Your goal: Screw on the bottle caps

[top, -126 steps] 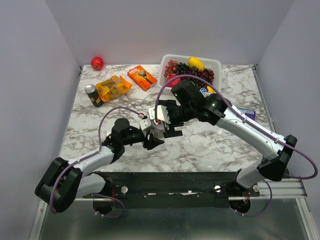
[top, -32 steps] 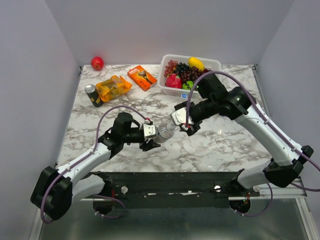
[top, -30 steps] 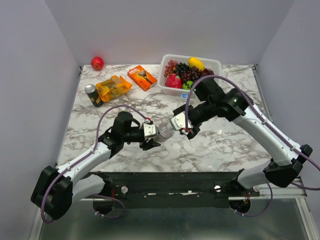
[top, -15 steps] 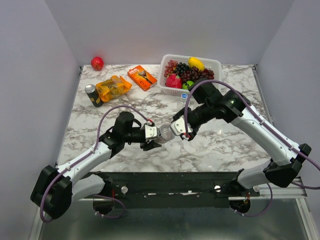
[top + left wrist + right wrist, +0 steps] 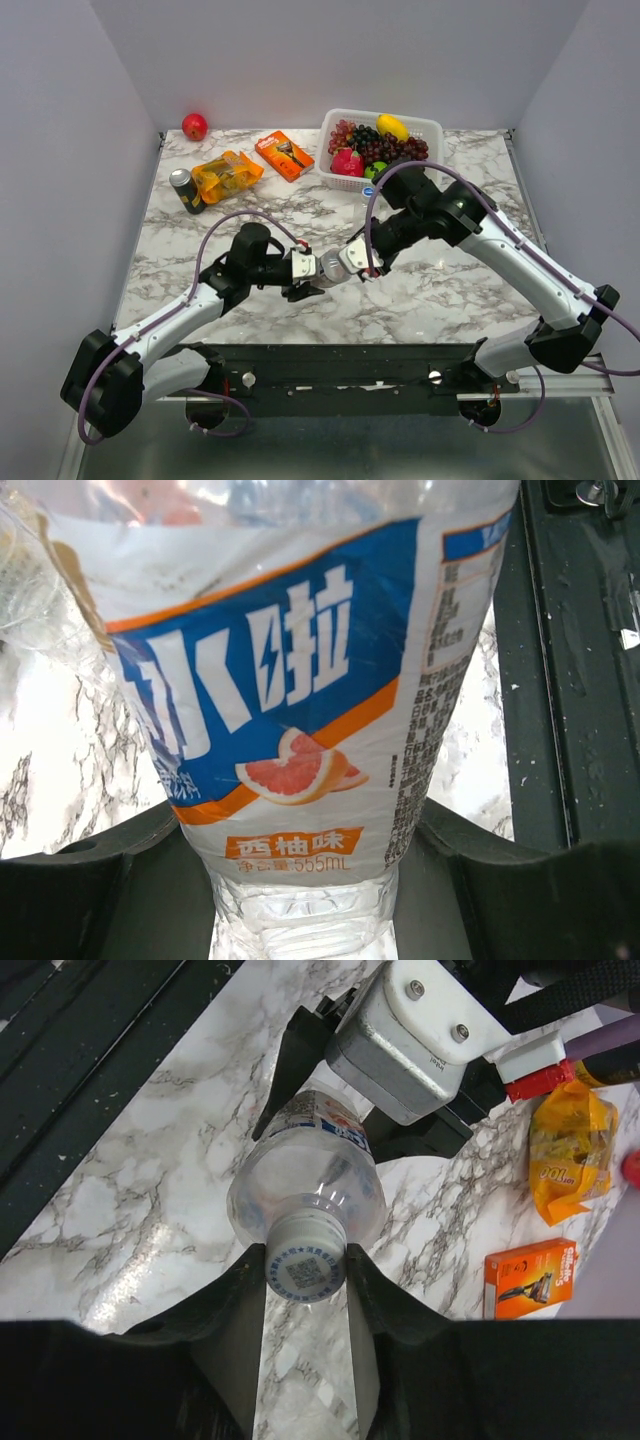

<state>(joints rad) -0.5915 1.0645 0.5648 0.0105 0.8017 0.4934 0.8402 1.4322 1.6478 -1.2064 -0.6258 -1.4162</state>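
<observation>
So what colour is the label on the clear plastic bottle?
Blue label with white characters, orange stripes; left wrist view.

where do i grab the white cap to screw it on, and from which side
Grip the cap by its round side wall, coming end-on along the neck axis, pinching opposite sides. The bottle lies roughly level, clamped round its labelled body by the left tool, neck pointing at the right tool, so an end-on hold should let the wrist spin it.
</observation>
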